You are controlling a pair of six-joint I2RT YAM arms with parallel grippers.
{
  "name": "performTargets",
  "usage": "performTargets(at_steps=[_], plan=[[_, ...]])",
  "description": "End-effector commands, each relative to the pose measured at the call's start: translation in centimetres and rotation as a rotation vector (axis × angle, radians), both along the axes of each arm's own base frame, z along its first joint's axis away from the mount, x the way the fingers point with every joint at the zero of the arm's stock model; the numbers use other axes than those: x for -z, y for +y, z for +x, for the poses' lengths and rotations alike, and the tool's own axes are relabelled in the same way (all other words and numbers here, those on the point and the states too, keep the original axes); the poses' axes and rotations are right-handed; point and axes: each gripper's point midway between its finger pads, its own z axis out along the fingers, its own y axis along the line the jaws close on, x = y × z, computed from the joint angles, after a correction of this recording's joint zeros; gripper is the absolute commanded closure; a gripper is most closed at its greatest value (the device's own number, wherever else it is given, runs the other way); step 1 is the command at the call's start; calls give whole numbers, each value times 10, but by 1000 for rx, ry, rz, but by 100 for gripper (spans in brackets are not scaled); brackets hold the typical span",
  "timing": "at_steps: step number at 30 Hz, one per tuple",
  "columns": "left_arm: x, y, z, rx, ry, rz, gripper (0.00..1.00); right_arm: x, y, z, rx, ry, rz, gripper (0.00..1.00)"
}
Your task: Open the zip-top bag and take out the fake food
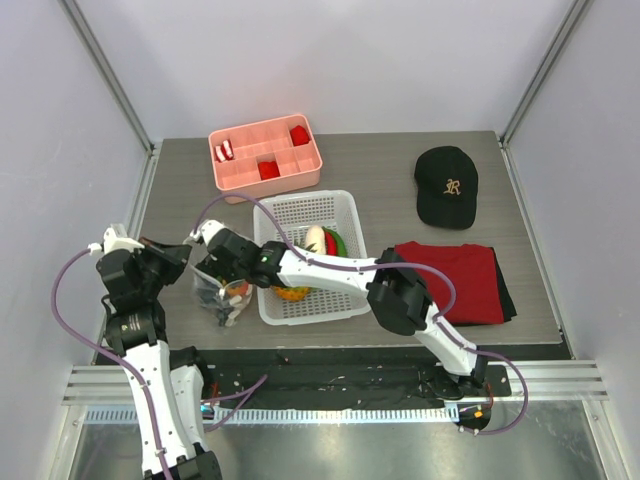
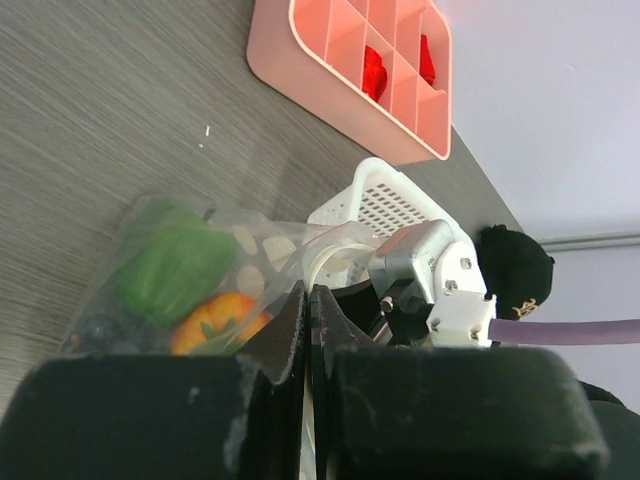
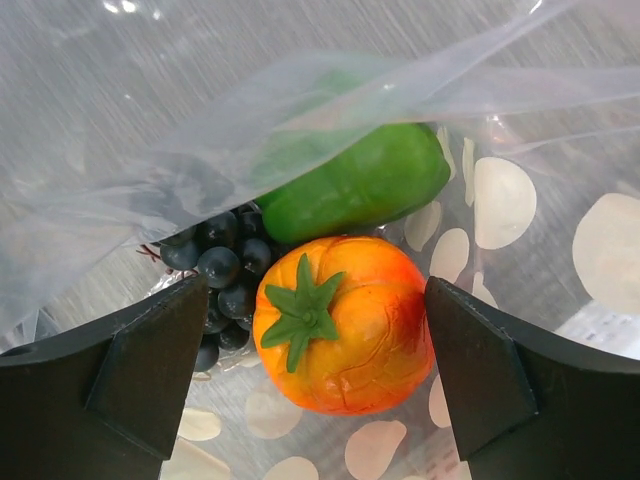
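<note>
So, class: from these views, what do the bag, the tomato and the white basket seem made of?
Bag: thin clear plastic film, glossy, creased, white dots printed.
Tomato: likely moulded plastic, smooth painted sheen, stiff green calyx.
Basket: probably rigid white plastic, perforated walls.

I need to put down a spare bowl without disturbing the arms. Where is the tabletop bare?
Bare tabletop lies between the pink tray and the black cap, and in the far left corner beside the tray. A narrower strip runs between the white basket and the cap. The near left, around the zip-top bag, is crowded.
</note>
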Motion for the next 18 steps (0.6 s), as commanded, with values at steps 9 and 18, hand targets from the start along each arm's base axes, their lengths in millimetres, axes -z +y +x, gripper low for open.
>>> performTargets(at_steps=[9, 18], plan=[[-29, 15, -1, -50, -41, 117, 100, -78, 27, -29, -100, 86, 227, 6], [-30, 18, 10, -42, -40, 111, 100, -57, 6, -20, -95, 14, 126, 4]])
